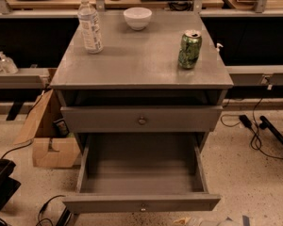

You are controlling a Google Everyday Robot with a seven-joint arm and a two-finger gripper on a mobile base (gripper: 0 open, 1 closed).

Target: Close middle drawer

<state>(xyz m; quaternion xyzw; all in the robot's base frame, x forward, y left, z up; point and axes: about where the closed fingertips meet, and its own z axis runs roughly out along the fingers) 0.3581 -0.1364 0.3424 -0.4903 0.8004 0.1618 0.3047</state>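
Observation:
The grey cabinet [141,65] stands in the middle of the view. Its middle drawer [108,203] is pulled far out toward me, with a small round knob [142,206] on its flat front. Its shallow box [141,168] is empty. Above it, the top drawer [104,119] with the bigger knob [142,120] stands slightly out. The lowest drawer is hidden under the open one. Only a sliver of my gripper [198,221] shows at the bottom edge, just below and right of the middle drawer's front.
On the cabinet top stand a water bottle [90,25], a white bowl [137,18] and a green can [189,49]. A cardboard box [47,135] sits on the floor at the left. Cables [254,126] lie at the right. A black object [0,182] is at the bottom left.

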